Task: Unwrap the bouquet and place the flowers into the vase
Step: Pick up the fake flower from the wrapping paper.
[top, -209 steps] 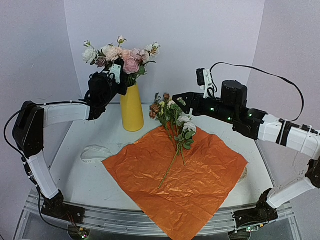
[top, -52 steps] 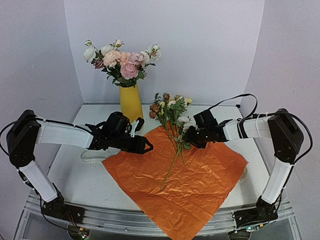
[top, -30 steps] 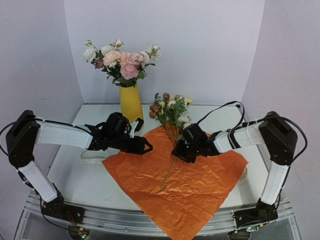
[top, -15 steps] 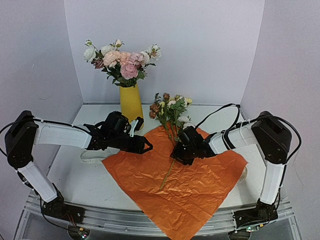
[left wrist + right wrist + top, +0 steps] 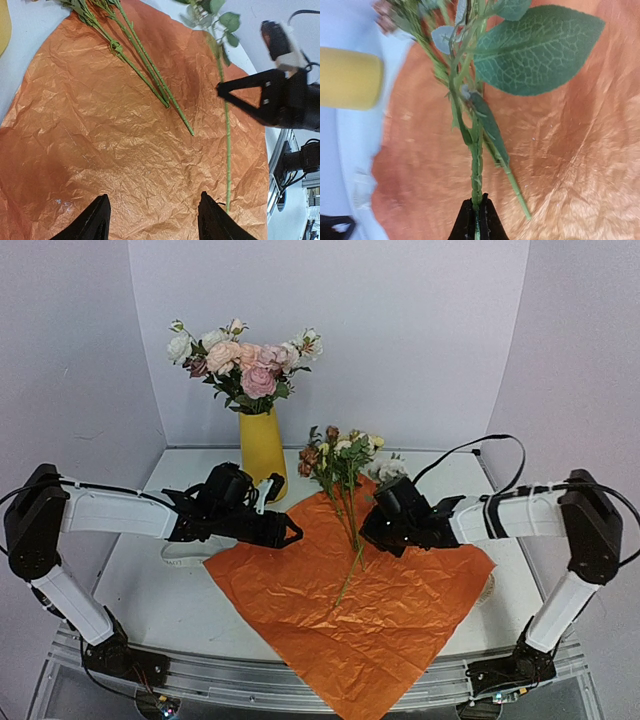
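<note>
The bouquet is undone: its orange paper (image 5: 380,610) lies spread flat on the table. The flowers (image 5: 338,462) rest across the paper's far corner, thin green stems (image 5: 142,67) pointing towards me. My right gripper (image 5: 368,528) is shut on one green stem (image 5: 476,170), which is raised off the paper, its white bloom (image 5: 388,469) up behind the wrist. My left gripper (image 5: 288,534) hovers open over the left part of the paper (image 5: 100,150), holding nothing. The yellow vase (image 5: 263,455) stands at the back left, upright.
Large white and pink roses (image 5: 245,355) fill the vase. A pale ribbon-like strip (image 5: 182,553) lies on the table left of the paper, partly under my left arm. Purple walls close the table on three sides.
My right gripper has closed on one stem and drawn back up and to the right with it, lifting it off the paper. The left arm has barely moved.
</note>
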Controlling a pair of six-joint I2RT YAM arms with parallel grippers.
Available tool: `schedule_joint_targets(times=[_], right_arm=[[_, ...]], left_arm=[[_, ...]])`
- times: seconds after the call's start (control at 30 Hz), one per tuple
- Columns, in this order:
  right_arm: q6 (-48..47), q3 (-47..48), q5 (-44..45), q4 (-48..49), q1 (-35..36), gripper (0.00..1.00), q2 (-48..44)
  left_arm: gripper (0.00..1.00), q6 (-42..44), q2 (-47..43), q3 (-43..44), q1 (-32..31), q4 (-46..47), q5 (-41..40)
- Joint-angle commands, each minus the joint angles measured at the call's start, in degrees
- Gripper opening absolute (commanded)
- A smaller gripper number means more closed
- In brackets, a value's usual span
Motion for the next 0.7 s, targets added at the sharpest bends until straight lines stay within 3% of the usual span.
schedule_joint_targets(times=[0.0,0.23,0.4,0.5,0.67], right_arm=[[-2.6,-0.9,7.2,-1.0,0.3,0.0,-10.9],[-21.2,-1.4,9.1,0.4,0.4,0.0,-19.7],[-41.0,-9.4,0.6,13.6,0.4,0.0,-32.4],[-45.4,-14.1,-5.0,20.2,0.3,0.0,-37.3],[-48.1,-16.1,-11.3,24.7,0.3,0.0,-40.1]], left_arm=[[0.61,0.5,-2.1,-0.4,0.3,0.1,-0.9],[0.61,-0.7,-2.3,0.6,0.3,0.1,0.3],[0.61,-2.6,-5.5,1.6,0.3,1.4,2.9],[0.61,-4.3,-7.9,1.6,-1.1,7.6,10.3],[0.62,-4.6,-10.4,5.2,-5.5,13.5,8.6]])
